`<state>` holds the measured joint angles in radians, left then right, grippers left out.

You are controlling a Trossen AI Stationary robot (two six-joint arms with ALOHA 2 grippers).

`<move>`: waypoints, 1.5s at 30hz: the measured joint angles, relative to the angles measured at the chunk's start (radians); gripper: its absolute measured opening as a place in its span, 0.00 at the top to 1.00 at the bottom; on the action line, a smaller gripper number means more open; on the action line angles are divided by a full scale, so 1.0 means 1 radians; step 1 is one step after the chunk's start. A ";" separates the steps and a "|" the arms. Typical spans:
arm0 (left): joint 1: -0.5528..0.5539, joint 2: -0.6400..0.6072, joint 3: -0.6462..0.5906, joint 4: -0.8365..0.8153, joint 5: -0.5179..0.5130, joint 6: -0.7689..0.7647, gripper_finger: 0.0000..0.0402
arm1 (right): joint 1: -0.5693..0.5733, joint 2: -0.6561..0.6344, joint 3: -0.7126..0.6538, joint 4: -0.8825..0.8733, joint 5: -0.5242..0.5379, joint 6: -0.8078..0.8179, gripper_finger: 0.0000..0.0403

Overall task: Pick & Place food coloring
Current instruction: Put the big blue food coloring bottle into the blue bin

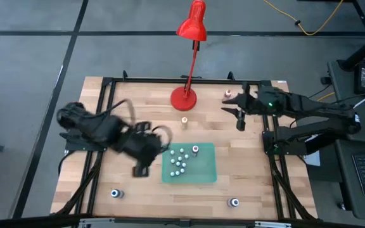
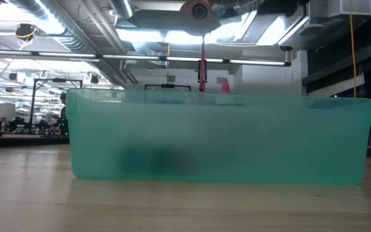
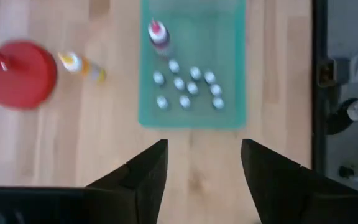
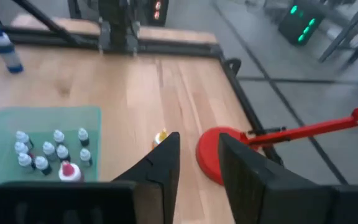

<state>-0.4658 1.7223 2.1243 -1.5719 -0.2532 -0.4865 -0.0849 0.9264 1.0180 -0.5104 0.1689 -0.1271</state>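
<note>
The food coloring is a cluster of several tiny whitish-capped bottles and a red-capped bottle, all standing in the green tray. A yellow-topped bottle stands on the wood beyond the tray, a pink one at the far right. My left gripper hangs open above the table just left of the tray, nothing between its fingers. My right gripper is held up at the far right, open by a narrow gap, empty; the yellow bottle shows just past one finger.
A red desk lamp stands on its round base at the far middle, its head leaning over the back edge. Two blue-capped bottles stand near the front edge. A black frame rims the table. The tray wall fills the low view.
</note>
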 joint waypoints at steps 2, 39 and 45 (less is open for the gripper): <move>-0.082 -0.046 -0.078 0.001 -0.027 -0.102 0.51 | 0.047 -0.025 0.000 0.001 0.042 0.018 0.74; -0.552 -0.106 -0.723 0.266 0.154 -1.253 0.19 | 0.168 -0.043 0.000 0.004 0.037 -0.145 0.78; -0.572 -0.104 -0.833 0.366 0.160 -1.308 0.19 | 0.168 -0.043 0.000 0.003 0.037 -0.163 0.78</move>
<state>-1.0381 1.6184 1.2914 -1.2057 -0.0933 -1.7945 0.0826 0.8829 1.0180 -0.5072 0.2058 -0.2901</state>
